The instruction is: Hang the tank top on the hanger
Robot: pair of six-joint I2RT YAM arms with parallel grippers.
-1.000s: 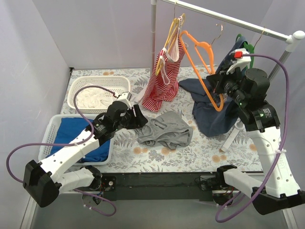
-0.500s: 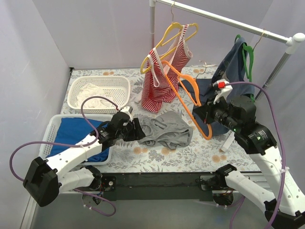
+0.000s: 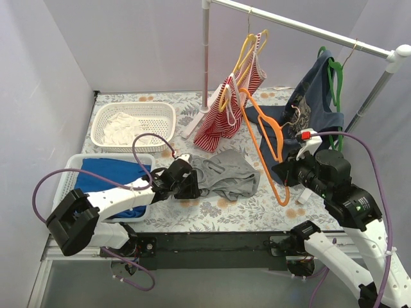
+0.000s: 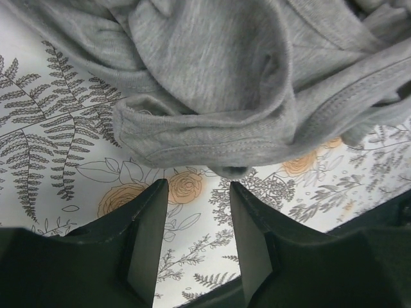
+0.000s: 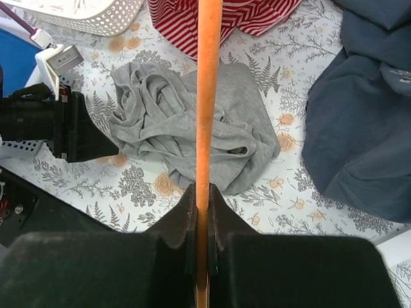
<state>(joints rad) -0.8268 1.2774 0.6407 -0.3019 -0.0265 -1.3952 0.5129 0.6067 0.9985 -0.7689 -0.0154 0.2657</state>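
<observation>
The grey tank top (image 3: 225, 173) lies crumpled on the floral table cloth, mid-table; it also shows in the left wrist view (image 4: 218, 83) and the right wrist view (image 5: 192, 128). My left gripper (image 3: 192, 185) is open and low at the top's near-left edge, its jaws (image 4: 198, 224) just short of the hem. My right gripper (image 3: 286, 172) is shut on the orange hanger (image 3: 266, 144), held off the rail above the table right of the top; the orange bar (image 5: 207, 96) runs between its closed fingers.
A rail (image 3: 308, 29) carries a red-and-white striped top (image 3: 225, 112) on a yellow hanger and a navy shirt (image 3: 314, 109) on a green hanger. A white basket (image 3: 135, 122) and a blue-filled bin (image 3: 106, 183) stand at left.
My right arm has brought the orange hanger off the rail, down and toward the near side. My left gripper has slid lower to the tank top's near edge. The striped top swings.
</observation>
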